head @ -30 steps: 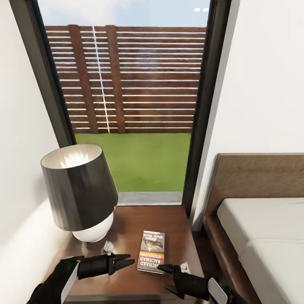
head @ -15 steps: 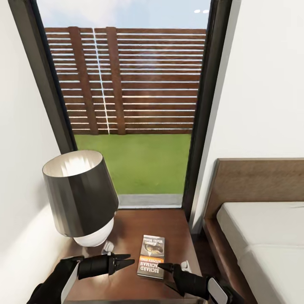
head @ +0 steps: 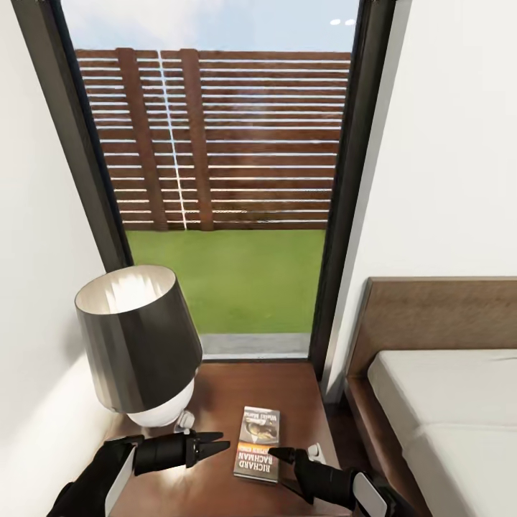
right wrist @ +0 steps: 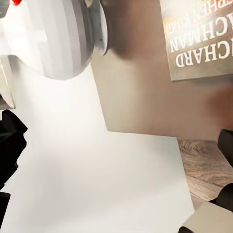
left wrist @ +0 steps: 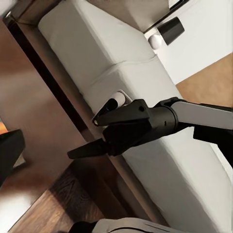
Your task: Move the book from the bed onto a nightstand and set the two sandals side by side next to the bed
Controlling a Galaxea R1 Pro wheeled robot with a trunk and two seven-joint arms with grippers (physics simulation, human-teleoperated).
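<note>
Book (head: 258,442) lies flat on the nightstand (head: 287,384), clear of both claws, between them. Right gripper (head: 281,468) sits just beside the book's near right corner, fingers spread wide, holding nothing; one fingertip close to the cover edge, not touching as far as I can see. Left gripper (head: 215,446) is just left of the book, fingers spread open, empty, pointing toward it. Both arms come in low from the near edge of the nightstand, forearms roughly level. Lamp (head: 140,345) stands at the left of the top. Bed (head: 445,416) is to the right, past a strip of floor.

In the left wrist view the right gripper (left wrist: 97,133) shows spread, over the bed (left wrist: 160,145) edge.
</note>
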